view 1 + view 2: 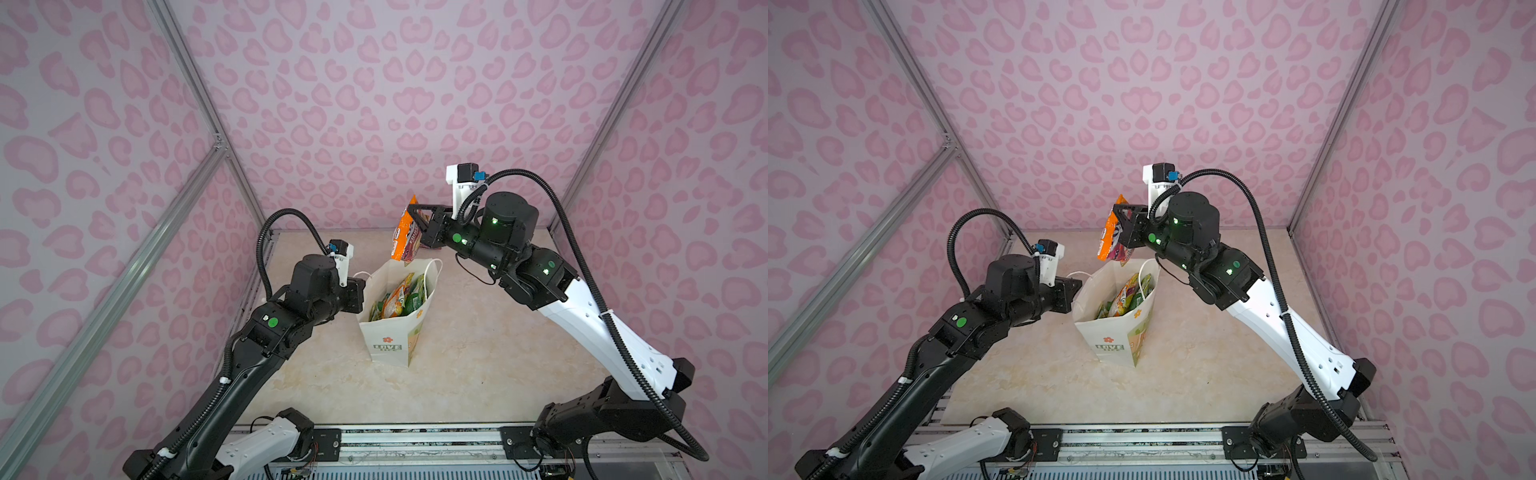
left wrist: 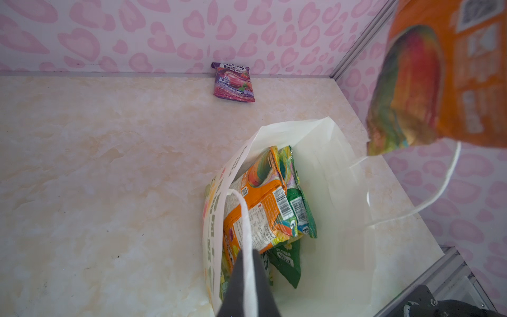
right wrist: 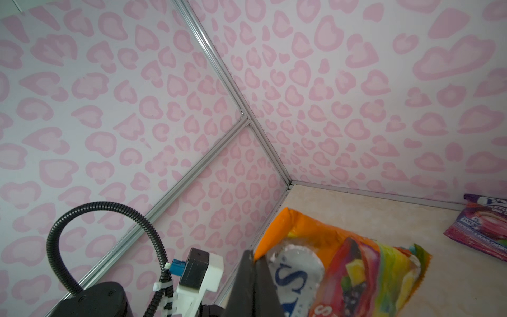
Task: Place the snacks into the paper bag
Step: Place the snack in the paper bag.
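The white paper bag [image 1: 390, 332] [image 1: 1104, 328] stands open mid-table, with several snacks [image 1: 399, 297] [image 2: 263, 208] inside: orange, green and yellow-green packets. My left gripper [image 1: 360, 291] [image 2: 247, 252] is shut on the bag's white cord handle [image 2: 245, 219] at the left rim. My right gripper [image 1: 411, 208] [image 3: 253, 256] is shut on the top edge of an orange packet [image 1: 403, 237] [image 1: 1111, 237] [image 3: 343, 260], which hangs just above the bag's far rim. A purple packet [image 2: 233, 82] [image 3: 482, 227] lies on the table against the back wall.
Pink-patterned walls with aluminium frame posts [image 1: 199, 104] close in the back and both sides. A metal rail [image 1: 415, 436] carrying the arm bases runs along the front. The marble-look tabletop [image 1: 478, 353] spreads around the bag.
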Controlling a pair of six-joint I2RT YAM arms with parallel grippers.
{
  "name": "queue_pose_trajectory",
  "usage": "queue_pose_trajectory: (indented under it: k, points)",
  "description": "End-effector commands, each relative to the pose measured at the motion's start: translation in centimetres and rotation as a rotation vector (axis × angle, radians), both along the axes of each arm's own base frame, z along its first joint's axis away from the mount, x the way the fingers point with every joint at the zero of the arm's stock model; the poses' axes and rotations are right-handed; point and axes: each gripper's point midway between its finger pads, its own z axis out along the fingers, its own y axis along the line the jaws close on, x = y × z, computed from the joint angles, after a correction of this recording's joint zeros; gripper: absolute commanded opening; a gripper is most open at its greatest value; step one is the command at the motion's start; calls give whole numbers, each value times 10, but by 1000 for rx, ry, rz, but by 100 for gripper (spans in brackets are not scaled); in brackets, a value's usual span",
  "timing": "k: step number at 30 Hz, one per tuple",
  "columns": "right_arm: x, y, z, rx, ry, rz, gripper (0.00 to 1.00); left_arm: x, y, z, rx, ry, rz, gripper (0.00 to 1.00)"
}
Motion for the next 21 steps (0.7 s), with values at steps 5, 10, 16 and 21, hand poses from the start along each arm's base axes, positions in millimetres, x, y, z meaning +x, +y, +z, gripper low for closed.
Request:
queue_pose_trajectory:
  k: [5,10,16,21]
  points:
    - [-6,20,-37,8,56,45,0,2,-2,6,-10,-29,-7,6]
    - [-6,18,-74,-5,119,26,0,2,-3,6,-11,-25,-11,6]
    - [-11,19,-113,-36,186,22,0,4,-4,3,-10,-18,-13,6]
    - [-23,27,-128,-59,207,46,0,4,-3,3,-11,-18,-13,6]
